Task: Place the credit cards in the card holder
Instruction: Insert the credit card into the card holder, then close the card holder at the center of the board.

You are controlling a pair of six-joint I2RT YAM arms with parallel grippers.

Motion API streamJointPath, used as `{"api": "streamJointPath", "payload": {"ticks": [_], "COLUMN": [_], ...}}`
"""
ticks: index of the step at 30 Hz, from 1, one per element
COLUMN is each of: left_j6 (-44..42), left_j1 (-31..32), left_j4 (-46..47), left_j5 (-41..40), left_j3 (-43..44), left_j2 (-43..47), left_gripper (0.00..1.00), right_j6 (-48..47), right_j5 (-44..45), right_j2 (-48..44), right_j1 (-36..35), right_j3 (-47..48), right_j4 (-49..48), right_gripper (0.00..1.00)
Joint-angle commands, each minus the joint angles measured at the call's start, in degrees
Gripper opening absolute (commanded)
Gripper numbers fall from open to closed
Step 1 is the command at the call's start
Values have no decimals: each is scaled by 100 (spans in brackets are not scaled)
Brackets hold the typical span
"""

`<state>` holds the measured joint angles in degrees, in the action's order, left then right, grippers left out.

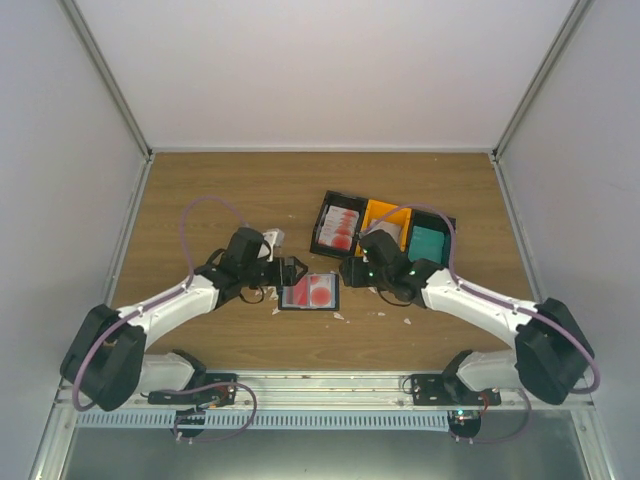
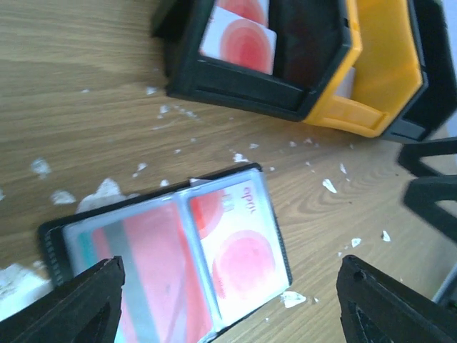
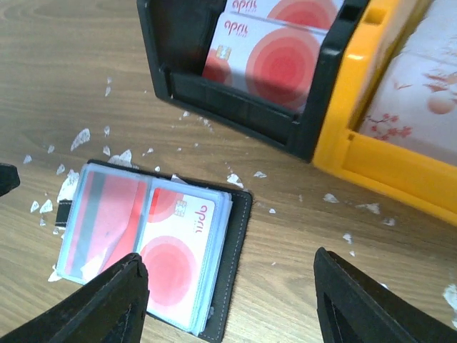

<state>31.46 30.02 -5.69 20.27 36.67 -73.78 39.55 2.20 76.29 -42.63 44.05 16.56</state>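
Observation:
The card holder lies open on the wooden table, its clear sleeves showing two red-and-white credit cards. My left gripper hovers at its left edge, open and empty; in the left wrist view the holder lies between the spread fingers. My right gripper stands just right of the holder, open and empty, with the holder's black cover in view between its fingers. More red-and-white cards stand in a black tray.
An orange tray with whitish flowered cards adjoins the black tray; a further tray with teal cards stands to its right. Small white scraps litter the wood around the holder. White walls enclose the table.

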Motion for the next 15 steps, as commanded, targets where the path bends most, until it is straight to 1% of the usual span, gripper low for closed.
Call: {"api": "streamJointPath", "payload": {"ticks": [1,3,4,8,10,11,14,15], "left_j6": [79,86,97,141,224,298,312,330], "left_j1": [39,39,39,40,39,39,37,39], "left_j4": [174,219,225,179,164,184,279,269], "left_j5": [-787,-923,-989,-1168,-1175,-1132,-654,-539], "left_j3": [-278,-354,-381,-443,-528,-575,-630,-615], "left_j2": [426,521,551,613,647,646,526,468], "left_gripper": [85,92,98,99,99,97,82,80], "right_j6": [215,208,169,83,108,148,305,360], "right_j5": [442,347,277,188,-269,-516,-808,-836], "right_j2": [-323,-304,-281,-101,46,163,537,633], "right_j1": [45,46,48,45,44,49,-2,-5], "right_j3": [195,261,284,299,160,127,121,110], "right_j4": [557,585,565,414,-15,-246,-541,-630], "right_gripper": [65,66,67,70,69,69,67,67]}}
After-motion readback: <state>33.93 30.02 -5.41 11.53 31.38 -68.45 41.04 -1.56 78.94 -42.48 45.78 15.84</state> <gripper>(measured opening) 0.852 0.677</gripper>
